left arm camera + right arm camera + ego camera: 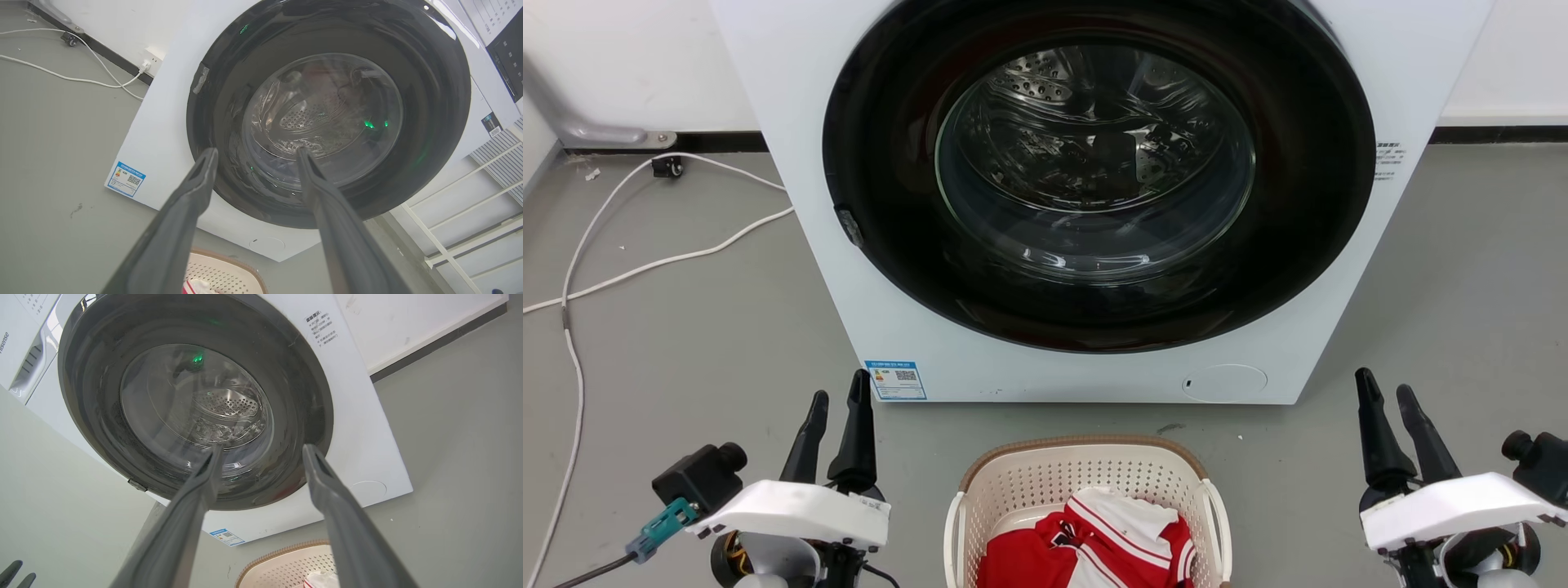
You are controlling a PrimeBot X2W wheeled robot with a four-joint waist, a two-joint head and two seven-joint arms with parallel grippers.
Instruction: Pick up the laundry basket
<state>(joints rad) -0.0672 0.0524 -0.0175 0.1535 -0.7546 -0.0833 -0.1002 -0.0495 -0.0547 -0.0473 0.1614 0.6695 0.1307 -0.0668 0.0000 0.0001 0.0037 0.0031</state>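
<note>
Both hands [839,385] [1384,382] spread, holding nothing.

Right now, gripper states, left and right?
Left gripper: open, holding nothing, left of the laundry basket.
Right gripper: open, holding nothing.

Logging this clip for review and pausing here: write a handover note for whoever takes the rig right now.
The left claw is open and empty, left of the laundry basket.
The right claw is open and empty, on the basket's right.
The basket sits on the floor before the washing machine, with a red and white garment inside. Neither claw touches it.
Done: no grasp yet.
Left: probably bring the claws to the white side handles, grip and lift.
</note>
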